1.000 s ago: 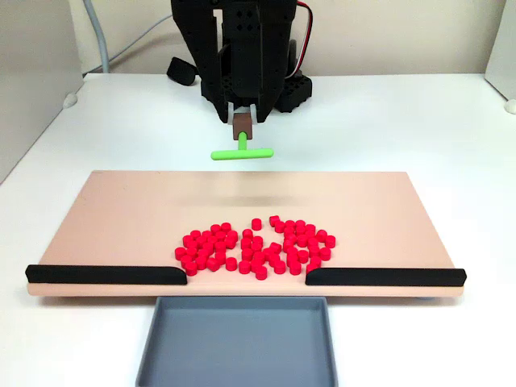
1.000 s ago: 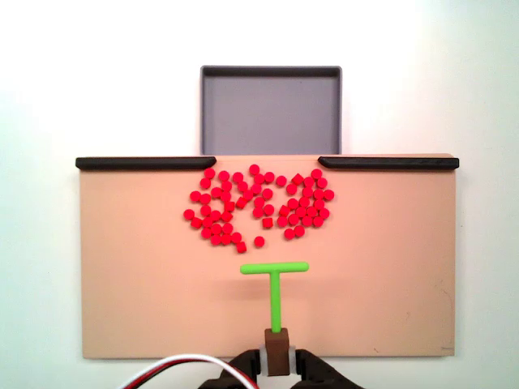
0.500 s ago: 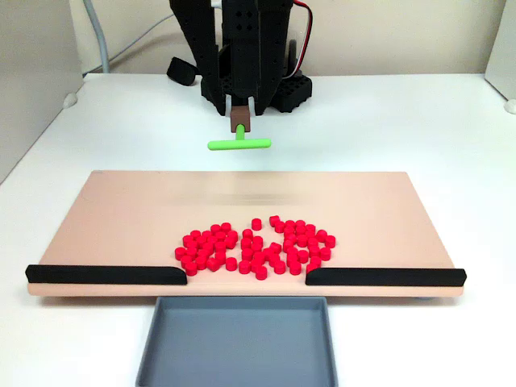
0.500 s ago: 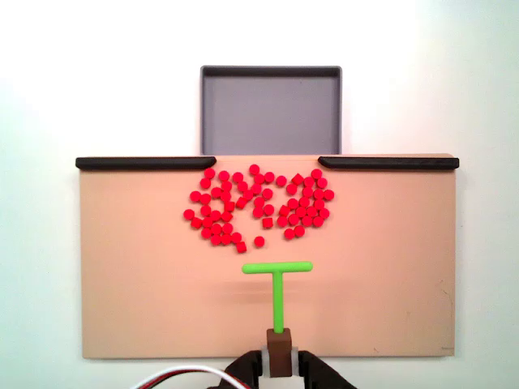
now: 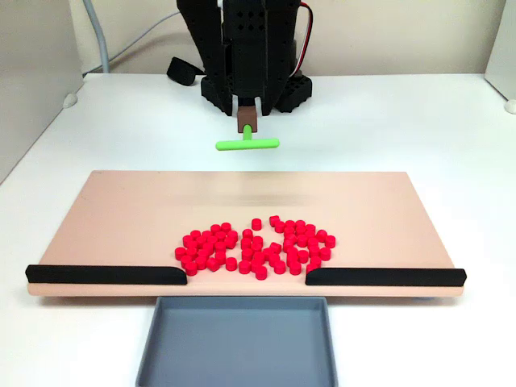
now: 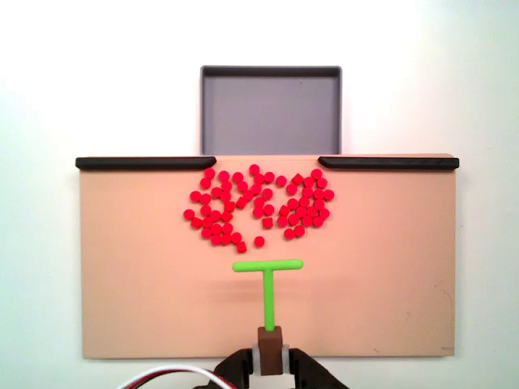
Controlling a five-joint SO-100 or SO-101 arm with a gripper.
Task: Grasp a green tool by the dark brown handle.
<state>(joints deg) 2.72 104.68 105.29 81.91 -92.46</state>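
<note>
The gripper was clamped on the dark brown handle, carrying the green tool above the board; a loose pinch risked twisting it.

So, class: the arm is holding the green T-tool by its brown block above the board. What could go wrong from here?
1. The gripper pinches only the small dark brown handle, so the green tool could twist or slip.
2. Its crossbar hangs close to the red cylinders; lowered carelessly, it could scatter them.
3. Pushed off-centre, cylinders could jam against the black bars instead of reaching the grey tray.
</note>
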